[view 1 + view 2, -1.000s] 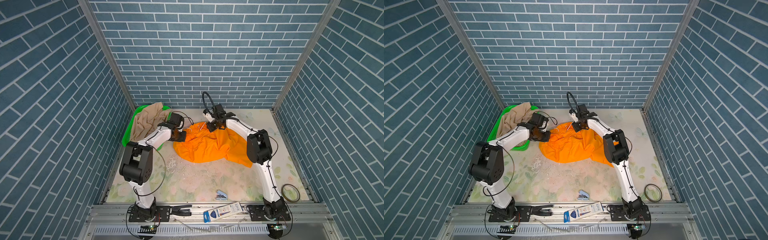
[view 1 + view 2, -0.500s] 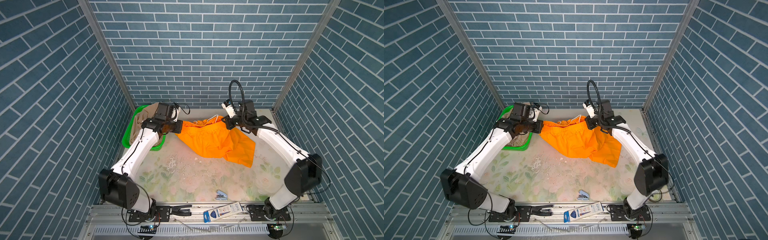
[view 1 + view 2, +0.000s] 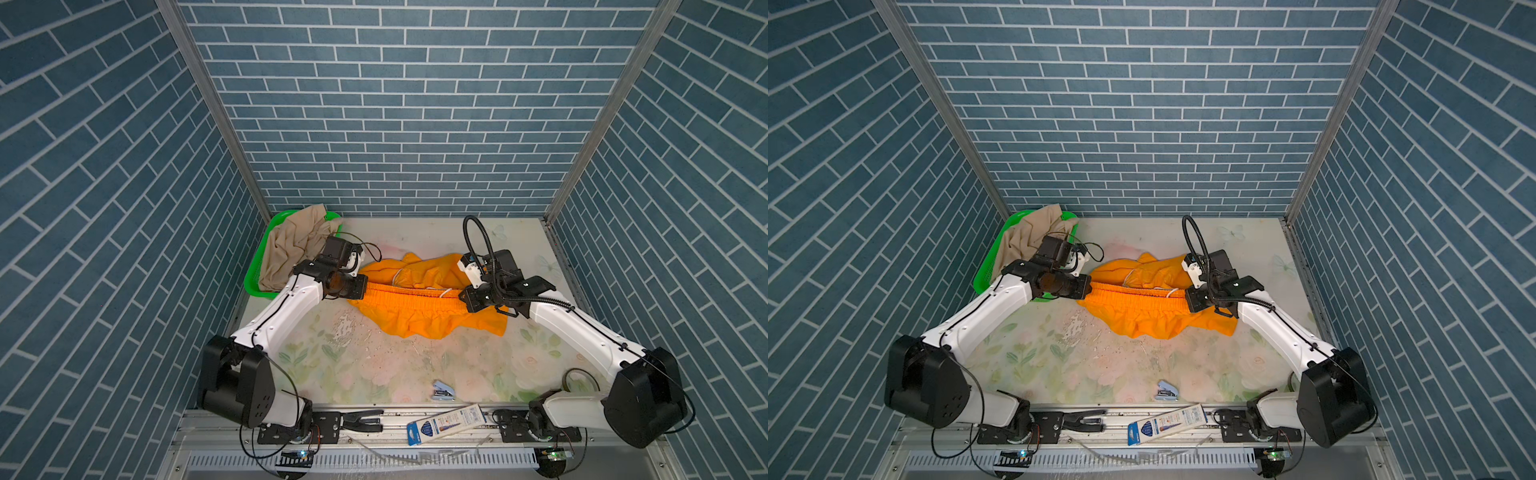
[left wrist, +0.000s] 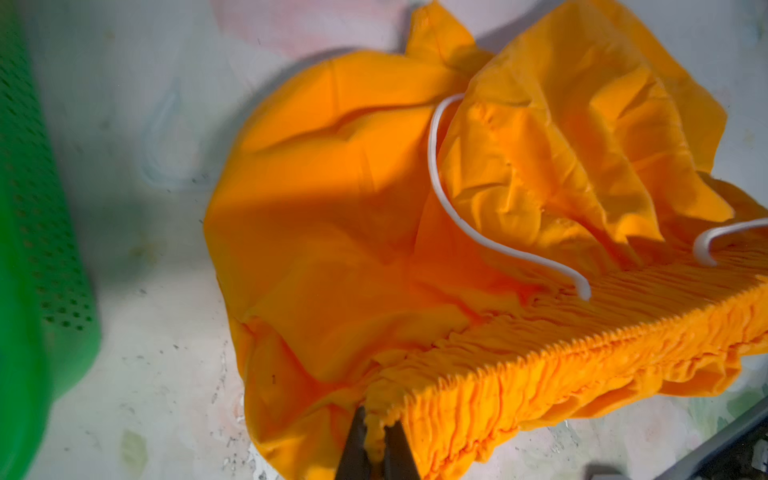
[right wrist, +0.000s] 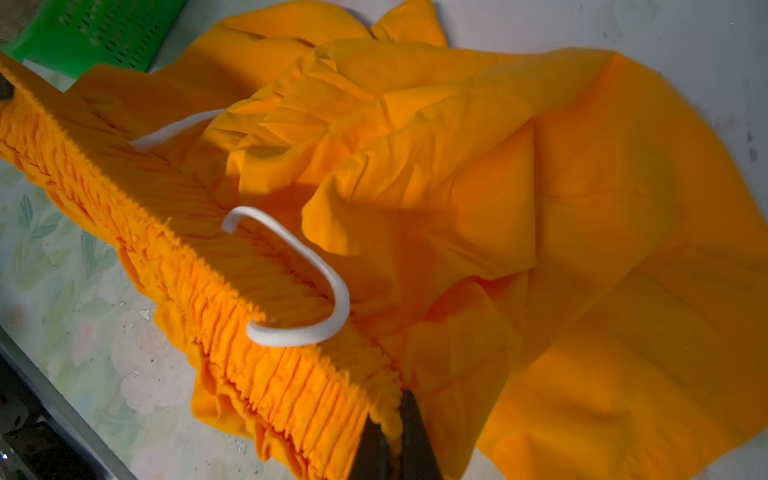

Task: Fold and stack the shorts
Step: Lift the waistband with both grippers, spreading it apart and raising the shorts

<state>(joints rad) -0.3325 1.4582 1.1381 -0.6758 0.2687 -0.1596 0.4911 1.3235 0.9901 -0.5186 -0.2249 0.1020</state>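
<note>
The orange shorts [image 3: 419, 318] [image 3: 1144, 320] lie in the middle of the table, their gathered waistband stretched taut between my two grippers. My left gripper [image 3: 365, 287] [image 4: 376, 419] is shut on the waistband's left end. My right gripper [image 3: 461, 297] [image 5: 390, 415] is shut on its right end. The legs lie crumpled on the table behind the waistband. The white drawstring [image 4: 457, 224] [image 5: 332, 291] loops loose over the cloth. The beige shorts [image 3: 291, 249] [image 3: 1025, 237] sit bunched in the green basket [image 3: 254, 284] [image 3: 982, 280] at the back left, beside my left wrist.
The green basket's perforated wall [image 4: 41, 249] [image 5: 91, 29] stands close to the shorts' left side. Near the front edge lie a small blue stapler [image 3: 442, 390], a blue pencil box [image 3: 446, 424] and a tape ring [image 3: 579, 380] by the right arm's base.
Both grippers have moved apart from the bunched cloth, lifted the shorts by the waistband, then come toward the front. The waistband is now stretched over the table.
</note>
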